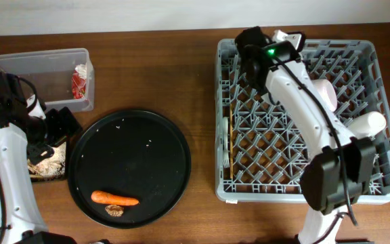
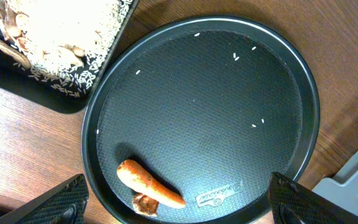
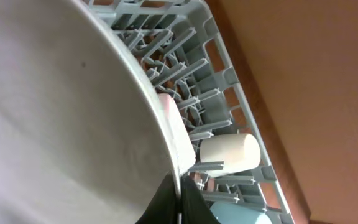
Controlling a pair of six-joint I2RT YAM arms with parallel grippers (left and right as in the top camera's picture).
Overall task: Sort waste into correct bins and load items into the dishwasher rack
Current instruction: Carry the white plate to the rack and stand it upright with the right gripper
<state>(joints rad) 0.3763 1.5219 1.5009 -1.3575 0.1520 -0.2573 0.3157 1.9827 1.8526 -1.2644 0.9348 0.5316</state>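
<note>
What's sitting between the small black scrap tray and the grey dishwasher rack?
The large round black tray, with the carrot and a small brown morsel on it; the overhead view shows it.

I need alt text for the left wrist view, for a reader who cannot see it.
A large round black tray fills the view, holding an orange carrot and a small brown morsel near its lower edge. A shallow black tray of beige food scraps sits at upper left; the open jaws of the left gripper show in the bottom corners.
</note>
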